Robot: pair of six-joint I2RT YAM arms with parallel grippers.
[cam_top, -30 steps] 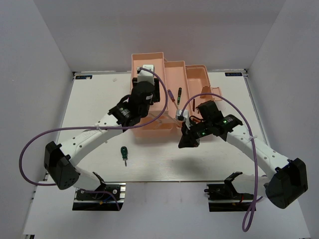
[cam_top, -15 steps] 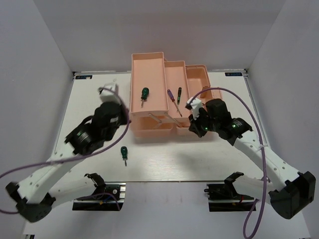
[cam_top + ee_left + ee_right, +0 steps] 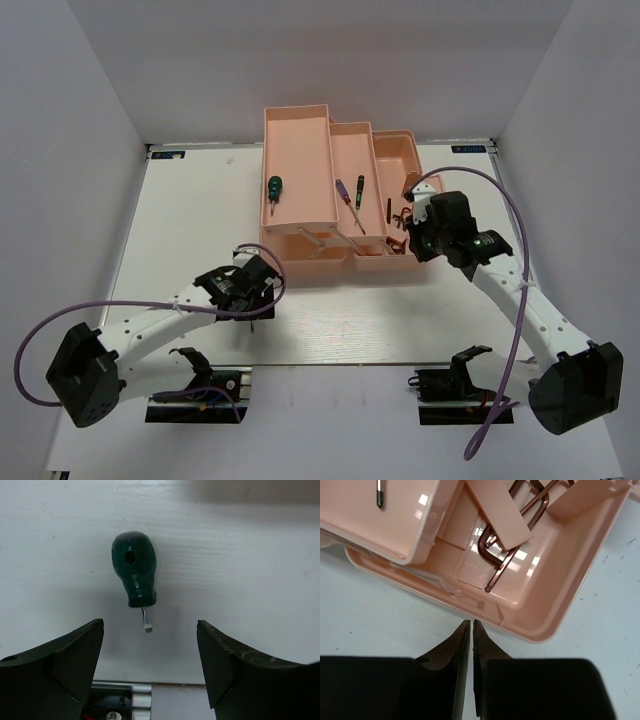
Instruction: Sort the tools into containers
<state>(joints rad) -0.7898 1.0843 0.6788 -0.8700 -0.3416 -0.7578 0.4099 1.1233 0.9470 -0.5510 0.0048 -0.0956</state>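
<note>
The salmon-pink toolbox (image 3: pixel 297 130) stands open at the back middle. One stubby green-handled screwdriver (image 3: pixel 273 190) lies in its left tray. A blue-and-red-handled screwdriver (image 3: pixel 347 194) and a slim green-handled one (image 3: pixel 361 190) lie in the middle tray. Dark hex keys (image 3: pixel 397 222) lie in the base, as the right wrist view shows (image 3: pixel 496 562). My left gripper (image 3: pixel 258 292) is open just above the table. The second stubby green screwdriver (image 3: pixel 134 569) lies ahead of its gap (image 3: pixel 150 630). My right gripper (image 3: pixel 471 624) is shut and empty at the box's front right rim (image 3: pixel 555 622).
The white table (image 3: pixel 180 220) ends in a metal rail at the near edge (image 3: pixel 125 692), just below my left fingers. Purple cables loop off both arms. Grey walls close in the table on three sides.
My left arm left the toolbox's left tray, where a stubby green screwdriver now lies, and came down to the one on the near table. My right gripper moved right along the box front.
</note>
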